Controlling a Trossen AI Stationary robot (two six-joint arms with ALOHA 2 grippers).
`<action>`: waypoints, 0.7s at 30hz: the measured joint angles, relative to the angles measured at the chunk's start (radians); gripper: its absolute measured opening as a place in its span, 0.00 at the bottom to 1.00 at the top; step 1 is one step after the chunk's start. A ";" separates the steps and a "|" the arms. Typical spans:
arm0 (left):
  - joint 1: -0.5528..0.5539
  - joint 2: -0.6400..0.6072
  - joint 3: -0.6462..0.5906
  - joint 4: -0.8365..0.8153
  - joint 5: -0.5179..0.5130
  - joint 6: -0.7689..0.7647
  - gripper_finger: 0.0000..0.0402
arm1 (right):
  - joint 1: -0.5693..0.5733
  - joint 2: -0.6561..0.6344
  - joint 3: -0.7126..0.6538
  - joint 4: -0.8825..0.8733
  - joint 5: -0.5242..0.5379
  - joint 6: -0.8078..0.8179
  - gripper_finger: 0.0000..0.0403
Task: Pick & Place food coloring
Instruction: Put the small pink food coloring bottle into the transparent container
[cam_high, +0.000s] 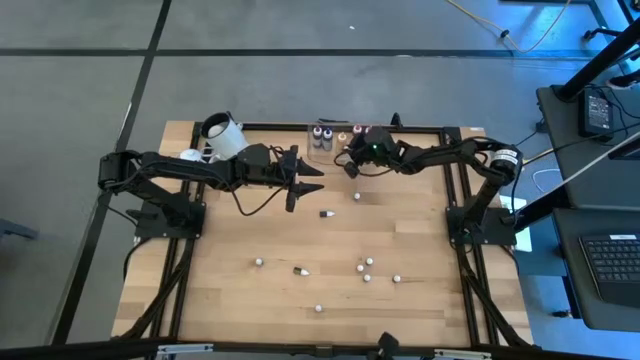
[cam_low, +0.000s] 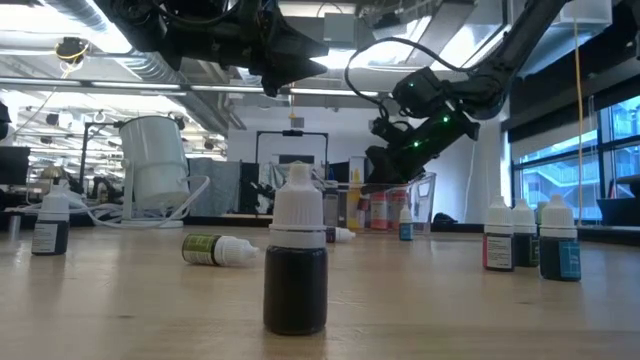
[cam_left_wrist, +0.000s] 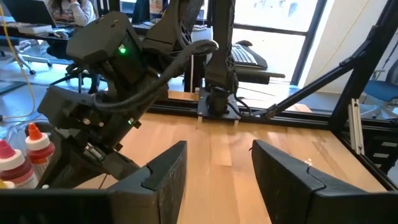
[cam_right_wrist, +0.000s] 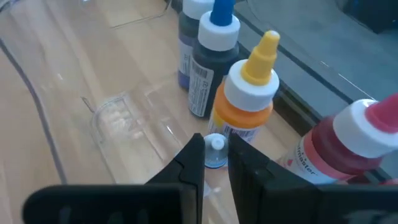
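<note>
1. Nearest the low camera, a dark bottle (cam_low: 296, 262) with a white cap stands upright on the tabletop (cam_high: 240, 290).
2. Behind it a green-labelled bottle (cam_low: 218, 249) lies on its side; a red bottle (cam_low: 498, 237) and a blue bottle (cam_low: 560, 240) stand to its right, another dark bottle (cam_low: 49, 223) far left.
3. From above, small white-capped bottles dot the front half of the tabletop, some close together, others spread out.
4. Right pincer (cam_right_wrist: 215, 157) is clenched, its tips reaching into the clear tub (cam_high: 335, 137) at the back edge, just above a tiny blue bottle (cam_right_wrist: 215, 153); whether it grips that bottle I cannot tell.
5. Beside that bottle, inside the tub, stand larger bottles: an orange one with a yellow tip (cam_right_wrist: 249, 93), a dark one with a blue tip (cam_right_wrist: 209, 59), and a red one (cam_right_wrist: 348, 146).
6. Left pincer (cam_high: 312, 180) hangs released and empty above the tabletop's back middle, near the right one.
7. White cup (cam_high: 224, 136) sits at the back left corner.
</note>
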 joint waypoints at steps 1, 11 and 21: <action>0.000 0.000 0.000 0.000 0.000 0.000 0.44 | -0.001 0.000 0.000 0.001 0.000 0.006 0.14; 0.000 0.000 0.000 0.000 0.000 0.000 0.45 | -0.003 0.003 -0.003 0.086 0.003 0.012 0.14; 0.000 0.000 0.000 0.000 0.000 0.000 0.44 | -0.009 0.003 -0.003 0.106 0.052 0.002 0.14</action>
